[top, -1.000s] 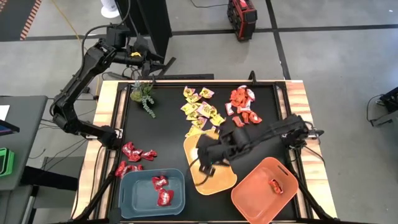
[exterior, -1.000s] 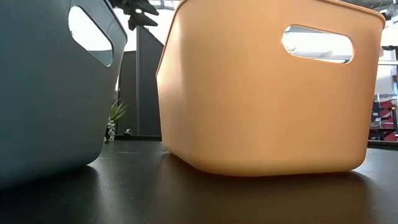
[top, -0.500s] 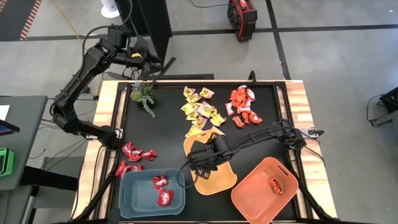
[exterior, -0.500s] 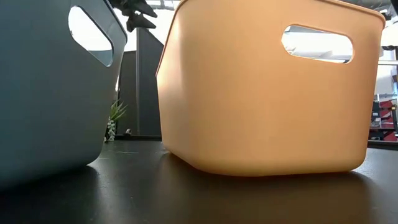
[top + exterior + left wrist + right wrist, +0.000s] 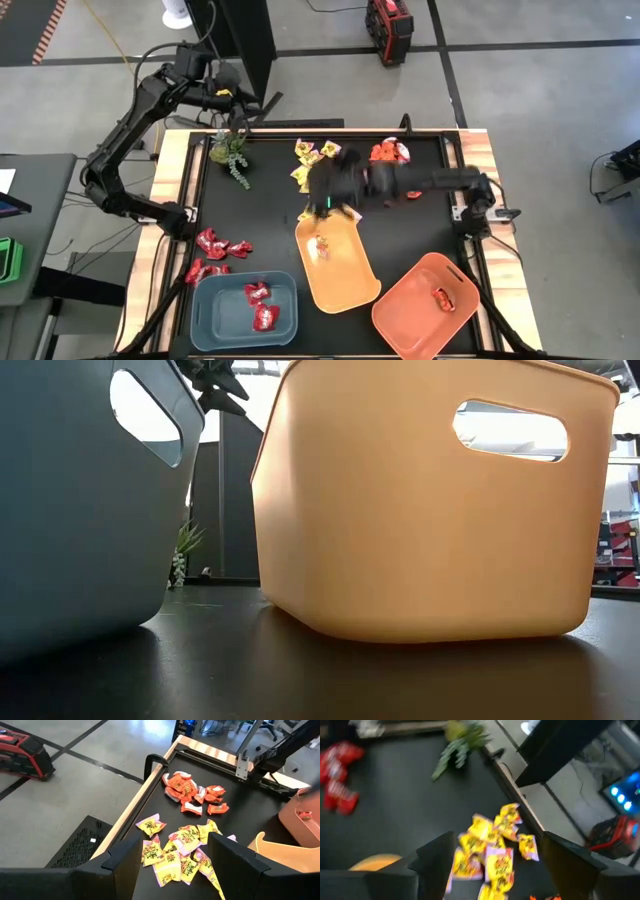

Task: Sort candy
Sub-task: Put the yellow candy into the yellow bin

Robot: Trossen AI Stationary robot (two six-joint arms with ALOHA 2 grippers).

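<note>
Yellow candy (image 5: pixel 318 168) lies in a pile at the far middle of the black mat, with orange-red candy (image 5: pixel 392 152) to its right and deep red candy (image 5: pixel 215 255) near the left. My right gripper (image 5: pixel 326 190) hovers open over the near edge of the yellow pile (image 5: pixel 492 855), blurred, with nothing between its fingers. One yellow candy (image 5: pixel 322 245) lies in the yellow bin (image 5: pixel 345 285). My left gripper (image 5: pixel 250 108) waits open above the table's far left corner, empty.
A blue-grey bin (image 5: pixel 225 320) with red candy stands at the near left. An orange bin (image 5: pixel 410 315) with one orange-red candy (image 5: pixel 441 297) stands at the near right. A green plant sprig (image 5: pixel 232 155) lies at the far left. Bare mat lies between the sprig and the red candy.
My right gripper has left the yellow bin and swung fast toward the table's far edge, and it now hangs over the yellow candy pile. A yellow candy lies in the yellow bin where the gripper stood.
</note>
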